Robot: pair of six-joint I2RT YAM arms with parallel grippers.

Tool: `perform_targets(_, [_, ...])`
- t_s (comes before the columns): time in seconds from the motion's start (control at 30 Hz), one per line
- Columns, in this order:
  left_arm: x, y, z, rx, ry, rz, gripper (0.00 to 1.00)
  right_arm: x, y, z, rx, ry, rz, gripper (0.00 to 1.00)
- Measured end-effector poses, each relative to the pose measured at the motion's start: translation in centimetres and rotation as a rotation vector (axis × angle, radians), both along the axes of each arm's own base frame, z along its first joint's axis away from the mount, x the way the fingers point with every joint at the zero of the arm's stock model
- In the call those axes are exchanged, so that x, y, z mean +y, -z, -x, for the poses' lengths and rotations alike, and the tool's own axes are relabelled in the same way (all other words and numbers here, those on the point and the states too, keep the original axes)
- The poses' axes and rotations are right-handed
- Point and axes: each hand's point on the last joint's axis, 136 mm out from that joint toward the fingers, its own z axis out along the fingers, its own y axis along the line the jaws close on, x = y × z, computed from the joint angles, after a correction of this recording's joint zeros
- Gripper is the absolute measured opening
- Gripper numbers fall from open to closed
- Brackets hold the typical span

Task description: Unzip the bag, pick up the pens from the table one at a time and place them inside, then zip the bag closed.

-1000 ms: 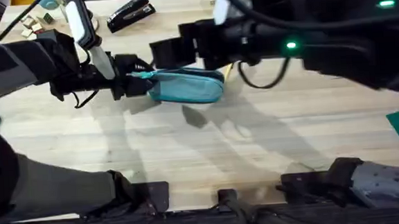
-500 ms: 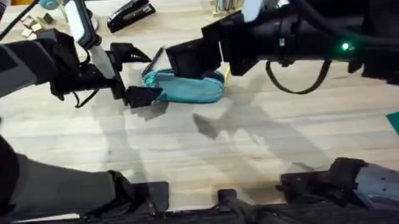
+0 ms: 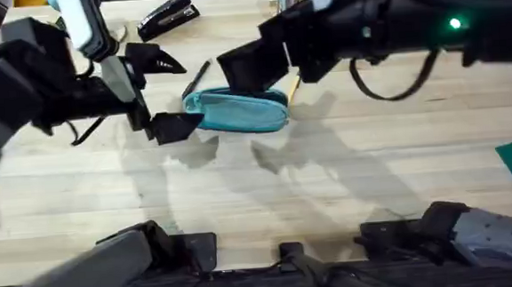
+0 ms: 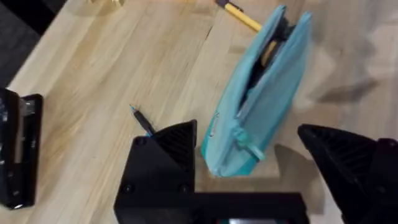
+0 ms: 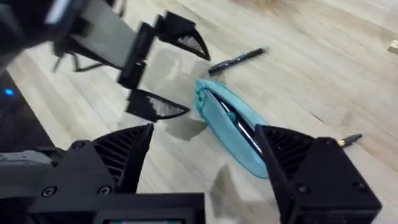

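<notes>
Bag (image 3: 236,110) unzipped, prob. unbranded

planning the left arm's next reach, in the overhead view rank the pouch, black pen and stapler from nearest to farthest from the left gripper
1. The pouch, just right of the left gripper, its end beside the open jaws.
2. The black pen, lying behind the pouch.
3. The stapler, at the table's far edge.

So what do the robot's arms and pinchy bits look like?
Both arms are black with loose black cables. The left arm carries a white link, the right arm glows with a small green light. The left tool and the right tool have black, wedge-shaped fingers.
</notes>
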Motion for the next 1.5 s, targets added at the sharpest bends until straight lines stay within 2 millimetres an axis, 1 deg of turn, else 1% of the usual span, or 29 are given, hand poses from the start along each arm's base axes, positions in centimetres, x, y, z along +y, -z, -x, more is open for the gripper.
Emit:
perform_targets(0.13, [-0.3,-2.0,2.2,-0.025,-0.012,-0.052,0.992,0.6,0.5,-0.7,0.007,-0.026,0.053,0.997])
perform_targets(0.3, [-1.0,-4.4,5.1,-0.079,-0.023,-0.099,0.992,1.4,0.9,-1.4,-0.025,-0.074,0.106,0.996])
perform_targets(0.4, [-1.3,-5.4,6.8,-0.114,-0.03,-0.129,0.992,1.5,1.6,-1.6,-0.047,-0.114,0.151,0.995])
perform_targets(0.43, [-1.4,-5.6,7.2,-0.125,-0.034,-0.141,0.992,1.5,1.9,-1.6,-0.055,-0.128,0.166,0.979])
perform_targets(0.47, [-1.5,-6.3,8.7,-0.172,-0.05,-0.189,0.992,1.7,2.9,-1.9,-0.091,-0.186,0.227,0.584])
perform_targets(0.57, [-1.5,-6.8,9.2,-0.205,-0.059,-0.208,0.992,1.9,3.5,-2.1,-0.13,-0.238,0.273,0.144])
perform_targets(0.6, [-1.5,-6.9,9.3,-0.21,-0.063,-0.211,0.992,1.9,3.6,-2.2,-0.143,-0.254,0.287,0.06])
perform_targets(0.67, [-1.5,-6.9,9.4,-0.204,-0.072,-0.211,0.993,1.9,3.7,-2.2,-0.176,-0.288,0.313,0.033])
perform_targets(0.83, [-1.5,-6.5,9.9,-0.152,-0.087,-0.195,0.993,1.8,3.9,-2.1,-0.263,-0.386,0.384,0.032])
perform_targets(0.9, [-1.6,-6.3,10.1,-0.134,-0.088,-0.188,0.993,1.8,4.3,-2.1,-0.289,-0.429,0.419,0.032])
perform_targets(0.97, [-1.7,-6.2,10.3,-0.12,-0.089,-0.184,0.992,1.8,5.1,-2.1,-0.299,-0.473,0.457,0.032])
perform_targets(1.0, [-1.8,-6.1,10.5,-0.106,-0.09,-0.179,0.993,2.0,6.9,-2.3,-0.289,-0.529,0.508,0.032])
perform_targets(1.37, [-1.8,-6.0,10.7,-0.096,-0.089,-0.176,0.993,3.2,14.9,-3.6,-0.168,-0.643,0.623,0.03])
perform_targets(1.5, [-1.8,-6.0,10.7,-0.096,-0.089,-0.176,0.993,3.6,17.0,-4.1,-0.145,-0.658,0.64,0.03])
